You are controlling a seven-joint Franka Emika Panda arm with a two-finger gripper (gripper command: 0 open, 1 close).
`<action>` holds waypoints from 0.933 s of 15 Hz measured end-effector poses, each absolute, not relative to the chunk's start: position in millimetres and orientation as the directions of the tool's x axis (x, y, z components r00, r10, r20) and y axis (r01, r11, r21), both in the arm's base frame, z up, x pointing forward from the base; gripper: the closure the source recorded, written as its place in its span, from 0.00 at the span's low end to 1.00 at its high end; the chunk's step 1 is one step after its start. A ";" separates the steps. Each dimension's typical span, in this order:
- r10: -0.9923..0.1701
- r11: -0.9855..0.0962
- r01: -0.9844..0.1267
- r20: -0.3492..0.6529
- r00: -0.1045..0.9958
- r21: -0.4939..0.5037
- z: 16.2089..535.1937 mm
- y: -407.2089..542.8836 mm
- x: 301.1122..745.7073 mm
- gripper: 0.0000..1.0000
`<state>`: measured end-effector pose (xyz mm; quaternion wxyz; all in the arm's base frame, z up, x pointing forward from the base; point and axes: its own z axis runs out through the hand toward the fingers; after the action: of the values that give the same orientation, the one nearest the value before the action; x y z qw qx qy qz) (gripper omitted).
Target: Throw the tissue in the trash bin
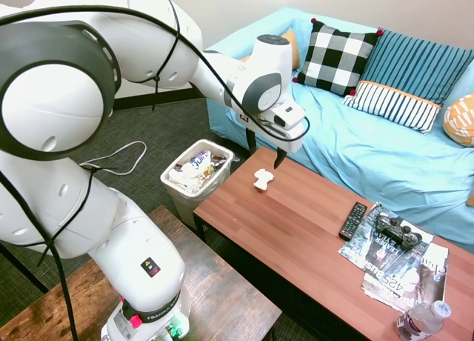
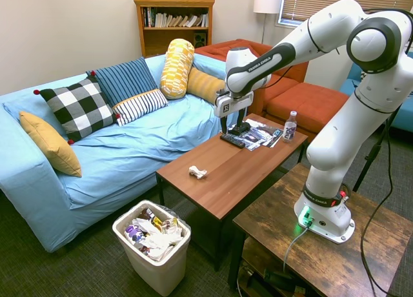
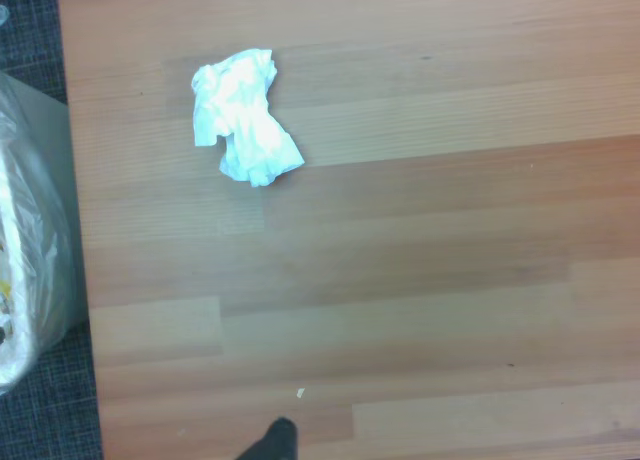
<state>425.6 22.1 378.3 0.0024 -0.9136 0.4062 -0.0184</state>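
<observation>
- First exterior view: pincer [image 1: 265, 154] empty, fingers apart, above worktop near tissue [image 1: 262, 179]; trash bin [image 1: 196, 172] beyond the end nearest the tissue.
- Second exterior view: pincer off to one side of tissue [image 2: 197, 172].
- Wrist view: tissue [image 3: 243, 115] off-centre; shift toward it before closing.

White arm [image 2: 361, 110], black cables

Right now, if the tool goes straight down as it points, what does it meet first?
Probably the bare coffee table, beside the tissue; depth is unclear. The open tool seems empty.
</observation>
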 end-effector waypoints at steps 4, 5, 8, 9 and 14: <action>-0.742 -0.670 -0.740 0.034 0.670 -0.050 367.9 29.6 434.1 0.00; -0.736 -0.676 -0.734 0.035 0.676 -0.061 357.7 37.2 439.1 0.00; -0.719 -0.694 -0.715 0.043 0.693 -0.088 317.5 68.6 454.9 0.00; -0.715 -0.699 -0.710 0.046 0.698 -0.088 304.2 76.9 460.8 0.00; -0.721 -0.692 -0.721 0.114 0.684 -0.050 227.1 93.6 500.0 0.00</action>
<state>500.0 93.6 227.1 0.0008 -0.9176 0.3927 -0.0622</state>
